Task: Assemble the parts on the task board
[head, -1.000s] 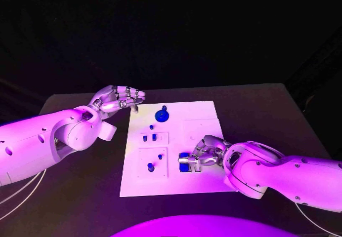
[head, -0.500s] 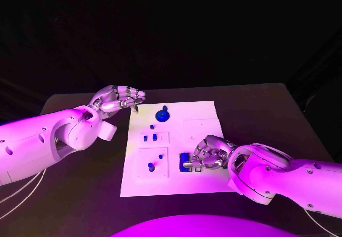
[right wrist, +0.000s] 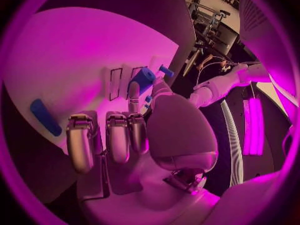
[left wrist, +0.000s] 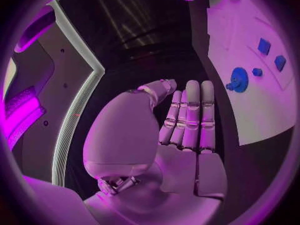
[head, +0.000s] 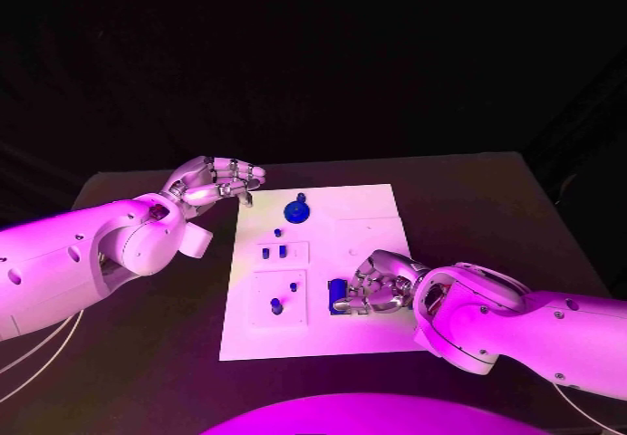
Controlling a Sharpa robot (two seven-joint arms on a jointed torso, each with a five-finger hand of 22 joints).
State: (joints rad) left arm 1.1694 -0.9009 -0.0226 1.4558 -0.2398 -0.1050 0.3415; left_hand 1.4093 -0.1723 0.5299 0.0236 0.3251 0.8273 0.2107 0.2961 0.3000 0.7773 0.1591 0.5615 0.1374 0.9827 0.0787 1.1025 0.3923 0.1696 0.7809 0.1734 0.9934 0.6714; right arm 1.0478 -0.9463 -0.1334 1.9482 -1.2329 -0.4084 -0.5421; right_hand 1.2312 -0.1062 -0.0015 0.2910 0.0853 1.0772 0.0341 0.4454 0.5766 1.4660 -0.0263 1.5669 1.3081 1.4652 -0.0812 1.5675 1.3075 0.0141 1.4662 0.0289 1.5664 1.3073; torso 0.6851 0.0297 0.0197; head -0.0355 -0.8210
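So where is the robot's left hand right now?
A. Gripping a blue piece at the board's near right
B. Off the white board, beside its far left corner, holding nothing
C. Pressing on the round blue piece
B: the left hand sits off the task board at its far left corner, fingers curled in with nothing in them.

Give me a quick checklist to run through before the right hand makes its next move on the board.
1. Right hand over the task board: ok.
2. Blue part at its fingertips: ok; a firm grip: cannot tell.
3. Part lined up with a slot: cannot tell, the fingers hide it.
4. Left hand off the board's far left corner, holding nothing: ok.
5. Round blue gear standing apart from both hands: ok.
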